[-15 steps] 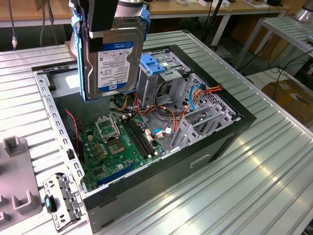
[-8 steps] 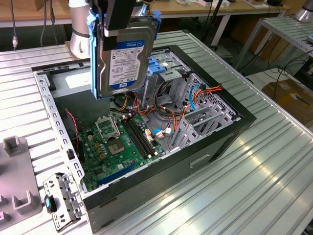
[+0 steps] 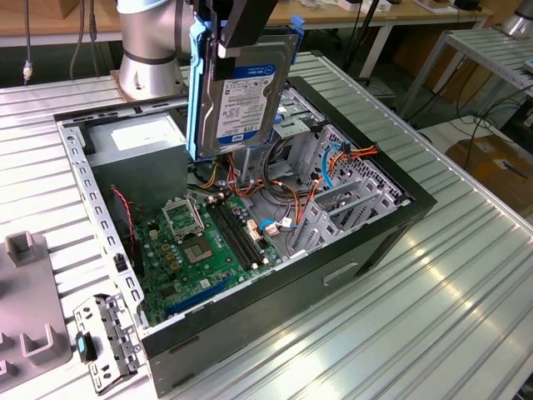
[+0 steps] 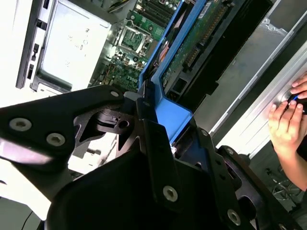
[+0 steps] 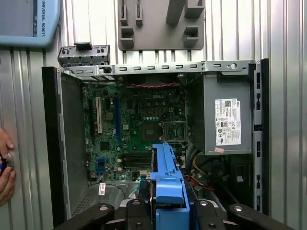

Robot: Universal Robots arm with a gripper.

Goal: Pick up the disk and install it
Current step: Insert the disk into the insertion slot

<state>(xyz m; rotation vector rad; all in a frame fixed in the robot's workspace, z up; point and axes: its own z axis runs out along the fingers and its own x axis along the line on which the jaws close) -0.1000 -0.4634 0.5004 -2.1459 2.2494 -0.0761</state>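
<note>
The disk hangs in the air above the open computer case, upright on its edge, with its labelled face turned toward the exterior view and its blue side rails running up both edges. The end effector is clamped shut on the disk from above. In the second wrist view its black fingers press on the blue rail, and the disk's green circuit board faces that camera. The disk touches nothing inside the case. It sits over the tangle of coloured cables, between the silver power supply and the metal drive cage. The green motherboard lies flat on the case floor below. The case rests on a ribbed metal worktop. A grey fixture and a small metal bracket lie by the case toward the exterior view's left. In the first wrist view a person's hand rests on the worktop beside the case's black wall.
</note>
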